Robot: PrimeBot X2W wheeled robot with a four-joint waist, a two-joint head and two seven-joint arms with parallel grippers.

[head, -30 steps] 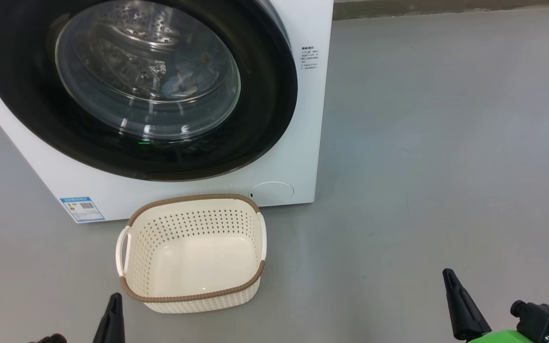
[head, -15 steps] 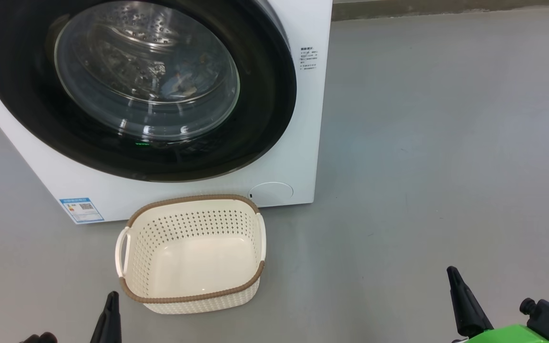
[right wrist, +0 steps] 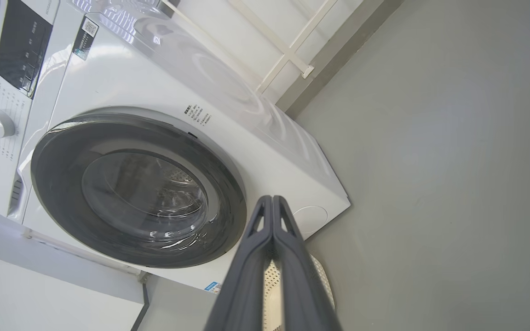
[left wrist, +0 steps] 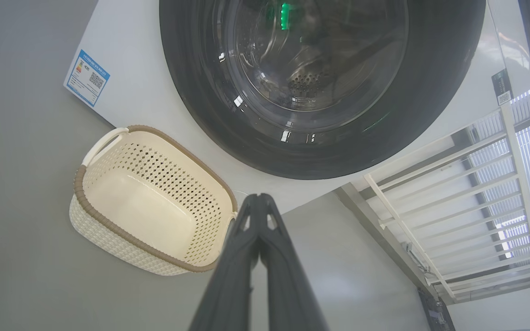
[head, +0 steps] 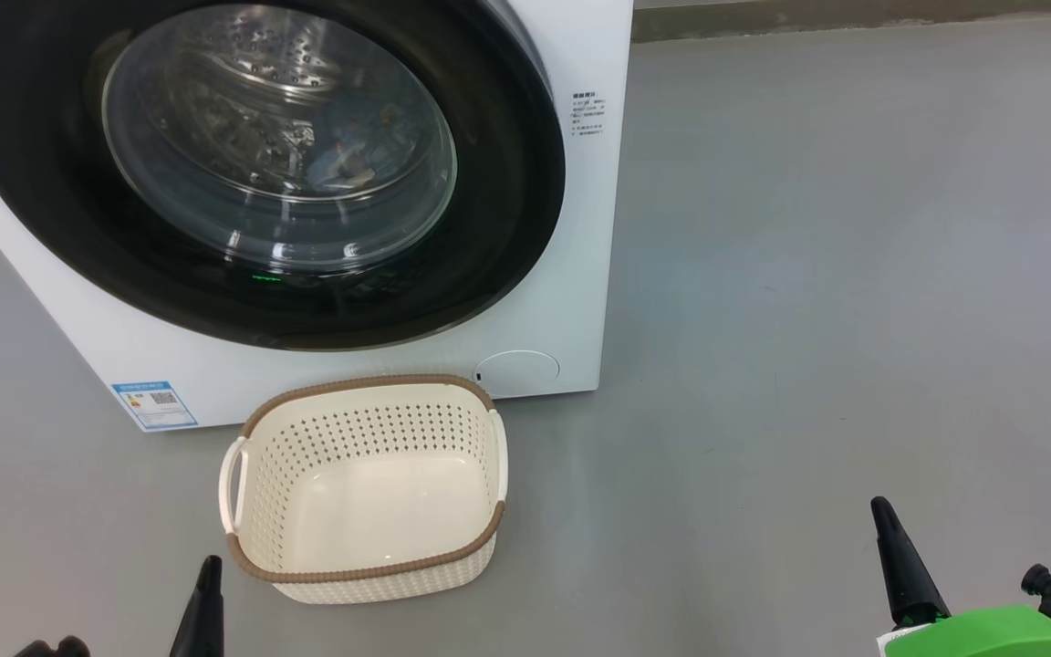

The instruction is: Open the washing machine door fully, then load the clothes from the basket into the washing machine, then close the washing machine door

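- Grey floor (head: 808,274) carries the washing machine (head: 591,274) and the basket (head: 366,573), which stands empty just ahead-right of the left gripper (left wrist: 258,197).
- Beyond both grippers the washing machine door (head: 516,182) sits closed, keeping the clothes (head: 352,155) behind its glass.
- Fingers of the right gripper (right wrist: 272,198) and left gripper are pressed together, holding nothing; loading looks complete.

Bright even light, soft shadows, glints on door (head: 277,178) — wrist views bowed
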